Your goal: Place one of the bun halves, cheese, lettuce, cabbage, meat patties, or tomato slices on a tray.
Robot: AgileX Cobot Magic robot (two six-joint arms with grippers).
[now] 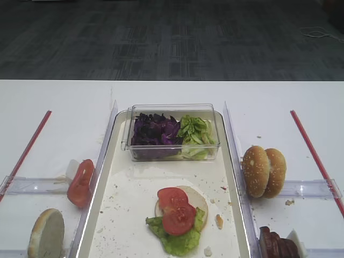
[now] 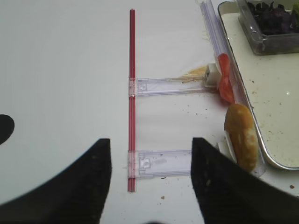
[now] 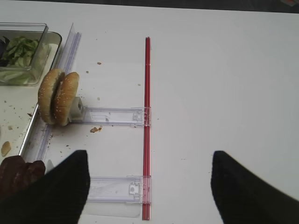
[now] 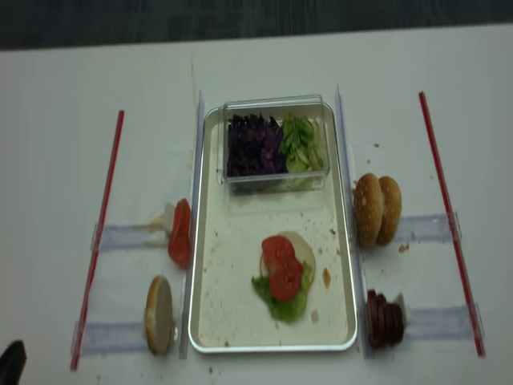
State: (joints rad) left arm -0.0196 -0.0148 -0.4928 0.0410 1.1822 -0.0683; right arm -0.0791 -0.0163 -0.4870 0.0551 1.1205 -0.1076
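Two tomato slices (image 1: 176, 209) already lie on lettuce (image 1: 177, 239) and a pale bun half (image 1: 198, 198) in the tray (image 1: 129, 199), while both grippers, left (image 2: 147, 184) and right (image 3: 149, 186), hang open and empty above the white table, well apart from the tray.

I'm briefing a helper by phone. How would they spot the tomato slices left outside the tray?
Start at the long pale metal tray. Just outside its left rim, halfway along, thin red tomato slices stand on edge against a small white block. The pale round bun half nearer the camera is bread, not red.
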